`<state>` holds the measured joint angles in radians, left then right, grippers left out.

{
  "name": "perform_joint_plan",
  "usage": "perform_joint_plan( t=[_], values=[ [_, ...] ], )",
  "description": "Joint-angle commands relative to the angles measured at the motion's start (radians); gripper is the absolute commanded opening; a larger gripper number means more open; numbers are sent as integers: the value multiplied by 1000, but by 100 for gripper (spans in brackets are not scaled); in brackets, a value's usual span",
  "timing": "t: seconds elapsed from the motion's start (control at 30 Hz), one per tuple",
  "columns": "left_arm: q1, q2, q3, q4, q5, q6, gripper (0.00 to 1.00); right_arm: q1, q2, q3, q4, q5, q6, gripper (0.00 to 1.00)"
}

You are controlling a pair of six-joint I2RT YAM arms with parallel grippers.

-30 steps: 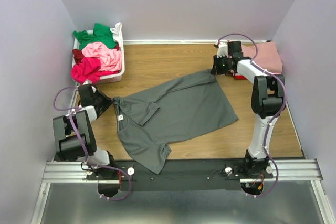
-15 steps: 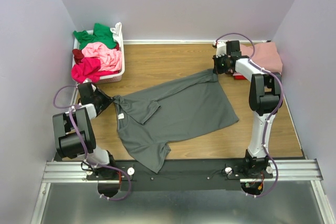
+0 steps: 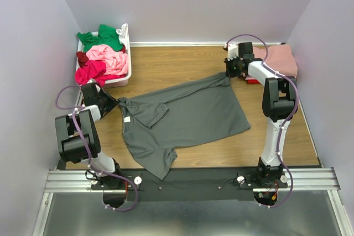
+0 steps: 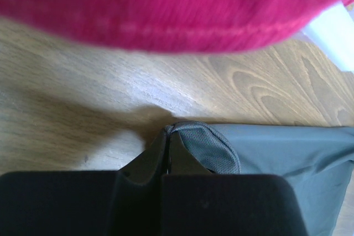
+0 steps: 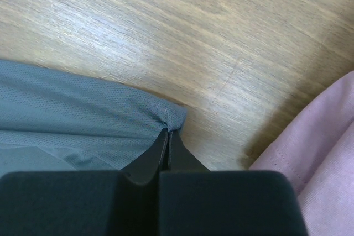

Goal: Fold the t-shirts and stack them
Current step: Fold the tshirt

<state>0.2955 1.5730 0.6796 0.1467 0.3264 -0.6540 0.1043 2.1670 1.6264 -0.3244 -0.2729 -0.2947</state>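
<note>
dark grey t-shirt [image 3: 188,117] lies spread on the tabletop [image 3: 166,67]; left jaws pinch its left edge, right jaws pinch its far corner near the dusty rose shirt [image 5: 315,153].

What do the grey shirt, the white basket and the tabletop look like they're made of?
The dark grey t-shirt: soft matte cloth; close up it shows a fine mesh-like knit, perhaps a sports synthetic. The white basket: likely moulded plastic, going by its smooth, even rim. The table: wood or wood-look laminate, with clear grain and a slight sheen.
</note>
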Motion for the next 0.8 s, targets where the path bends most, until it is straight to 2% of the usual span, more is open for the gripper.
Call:
perform_joint_plan(
  t=[0.0, 0.27, 0.3, 0.33, 0.4, 0.43, 0.47, 0.53, 0.63, 0.77],
  values=[
    [11, 18, 24, -13, 2, 25, 0, -14, -50, 12, -12, 47, -35, 1],
    [11, 53, 52, -15, 8, 28, 0, -20, -52, 10, -13, 54, -47, 2],
    [11, 56, 55, -16, 16, 31, 0, -20, -52, 6, -13, 37, -46, 3],
    [11, 58, 66, -15, 28, 36, 1, -18, -53, 4, -13, 28, -46, 13],
    [11, 53, 75, -18, 63, 48, 7, -18, -58, 0, -13, 2, -44, 25],
    [10, 36, 84, -28, 72, 53, 16, -18, -71, -8, -12, -5, -46, 34],
    [10, 24, 86, -29, 71, 53, 20, -18, -76, -11, -13, -9, -46, 37],
    [10, -8, 90, -47, 62, 63, 29, -18, -87, -17, -13, -18, -46, 40],
    [10, -73, 100, -87, 28, 82, 36, -18, -110, -31, -15, -34, -43, 43],
    [11, -149, 90, -114, 0, 93, 37, -20, -136, -54, -13, -61, -38, 43]
  ],
)
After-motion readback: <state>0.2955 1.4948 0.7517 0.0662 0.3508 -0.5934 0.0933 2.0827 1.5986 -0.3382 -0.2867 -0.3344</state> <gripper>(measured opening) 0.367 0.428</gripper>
